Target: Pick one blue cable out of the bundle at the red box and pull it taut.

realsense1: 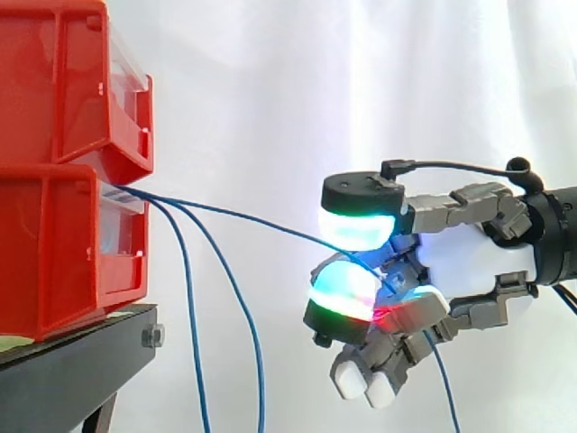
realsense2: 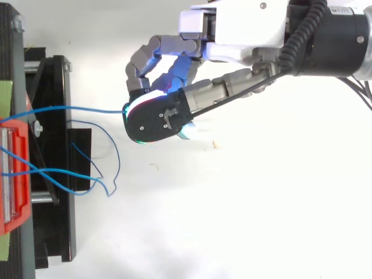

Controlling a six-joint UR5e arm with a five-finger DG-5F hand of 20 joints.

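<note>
Got my robot hand [realsense1: 469, 262] pinched on one cable [realsense1: 236, 218], which runs off to the box [realsense1: 63, 244] at 9 o'clock. It's thin, floppy and probably slippery, so a firm mid-span pinch seems right.

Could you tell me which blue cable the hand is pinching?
The uppermost cable, stretched nearly straight from the red bin into the hand; the two other cables sag downward.
</note>
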